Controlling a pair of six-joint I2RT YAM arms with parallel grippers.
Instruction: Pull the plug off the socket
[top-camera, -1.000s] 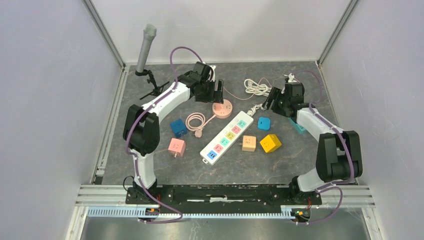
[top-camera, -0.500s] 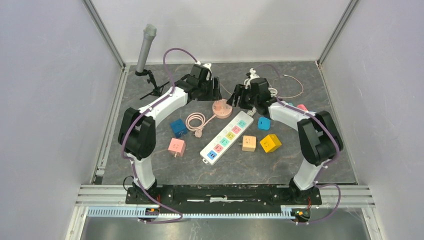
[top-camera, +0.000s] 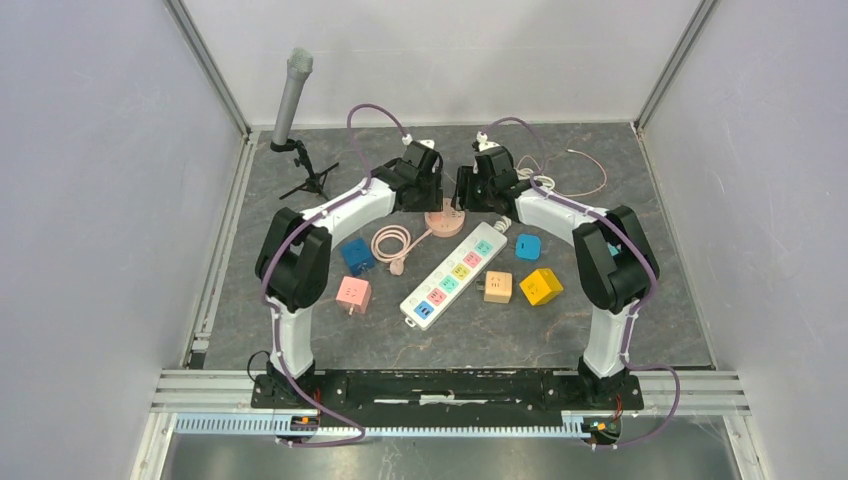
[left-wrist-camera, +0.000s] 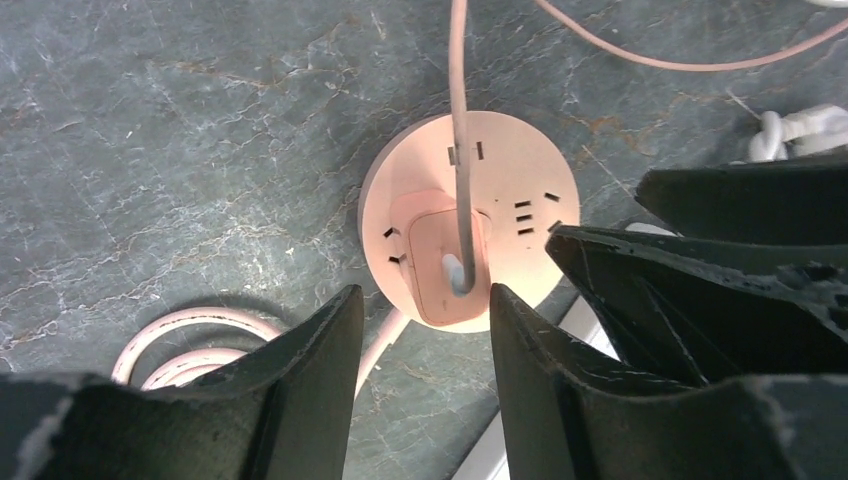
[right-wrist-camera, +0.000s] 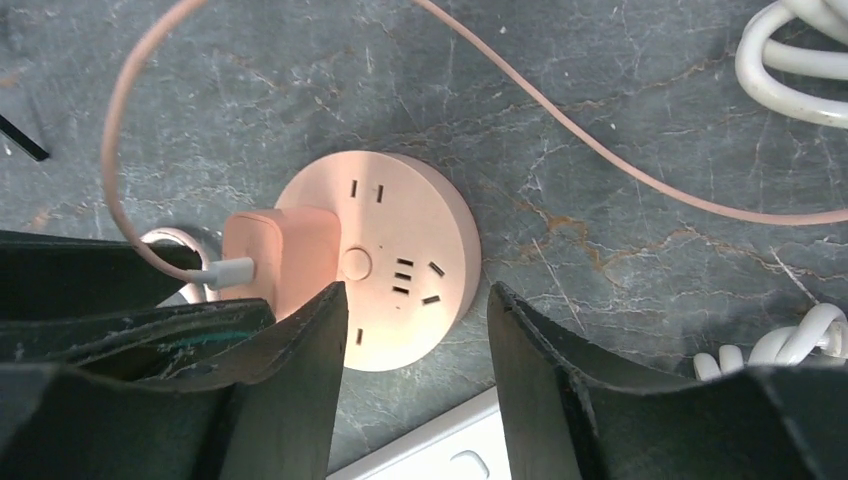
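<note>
A round pink socket (top-camera: 446, 219) lies on the grey table; it shows in the left wrist view (left-wrist-camera: 520, 170) and the right wrist view (right-wrist-camera: 400, 235). A pink square plug (left-wrist-camera: 437, 275) with a thin pink cable sits in it, also seen in the right wrist view (right-wrist-camera: 280, 250). My left gripper (top-camera: 424, 192) is open just above the socket, its fingertips (left-wrist-camera: 330, 330) either side of the plug (left-wrist-camera: 424, 300). My right gripper (top-camera: 470, 195) is open over the socket's other side (right-wrist-camera: 415, 300), facing the left one.
A white power strip (top-camera: 452, 272) with coloured outlets lies just in front of the socket. Cube adapters sit around it: blue (top-camera: 355, 253), pink (top-camera: 353, 292), orange (top-camera: 497, 286), yellow (top-camera: 540, 286), cyan (top-camera: 528, 246). A coiled white cable (top-camera: 535, 185) and microphone stand (top-camera: 292, 100) lie behind.
The right arm has swung left across the table to the socket. The left gripper has shifted slightly right and down over the socket. Both now face each other above it.
</note>
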